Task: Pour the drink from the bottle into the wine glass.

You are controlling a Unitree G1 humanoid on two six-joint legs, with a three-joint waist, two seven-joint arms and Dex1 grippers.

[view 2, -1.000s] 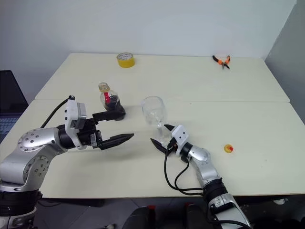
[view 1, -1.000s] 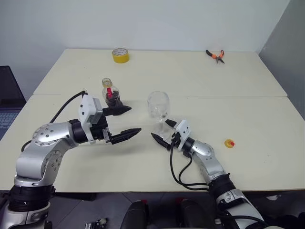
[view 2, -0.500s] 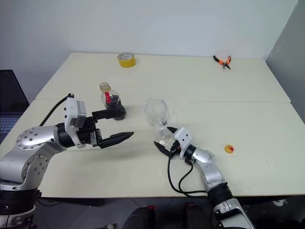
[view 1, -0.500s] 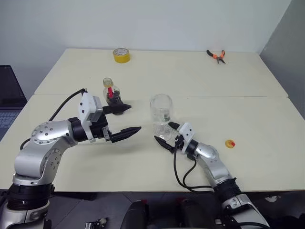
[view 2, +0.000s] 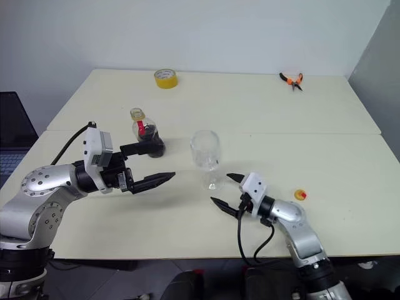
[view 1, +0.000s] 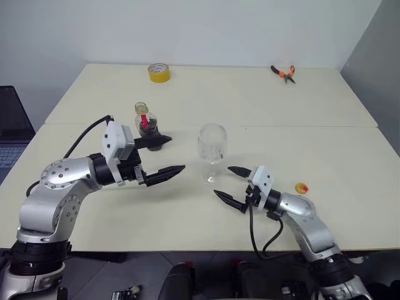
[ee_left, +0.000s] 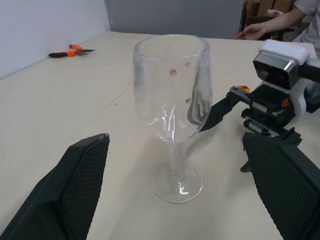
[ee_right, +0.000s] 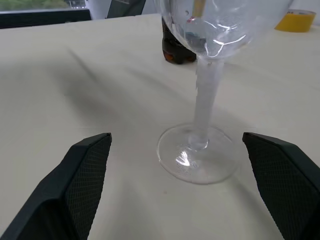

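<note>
Left eye view — cream table (view 1: 325, 144) | two joined tops | white wall (view 1: 206, 28)

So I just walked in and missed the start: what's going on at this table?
A two-armed robot is set up to pour a dark drink from a small bottle into a wine glass. Nothing is held at this moment. The glass stands upright and empty on the table, the bottle stands uncapped, and a small orange cap lies off to the side. The left gripper is open near the bottle, and the right gripper is open just short of the glass.
</note>
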